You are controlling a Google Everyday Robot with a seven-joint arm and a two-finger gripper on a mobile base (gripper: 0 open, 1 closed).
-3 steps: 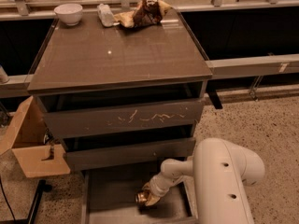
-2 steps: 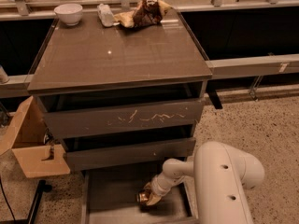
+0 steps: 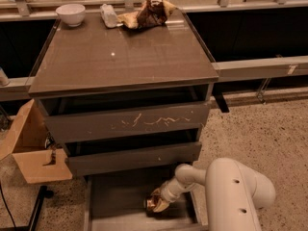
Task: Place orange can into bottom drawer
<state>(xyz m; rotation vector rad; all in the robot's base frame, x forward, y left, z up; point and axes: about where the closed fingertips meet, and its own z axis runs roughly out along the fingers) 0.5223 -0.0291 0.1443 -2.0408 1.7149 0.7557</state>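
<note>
Gripping orange can [image 3: 151,204] with tool [image 3: 157,203], low in bottom drawer [image 3: 115,201]. Could roll across the smooth floor if released tilted; could clip the drawer overhead [image 3: 134,159] on withdrawal.

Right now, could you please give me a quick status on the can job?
Claw down inside bottom drawer. Orange can at claw, near drawer floor. No obstruction seen in drawer.
</note>
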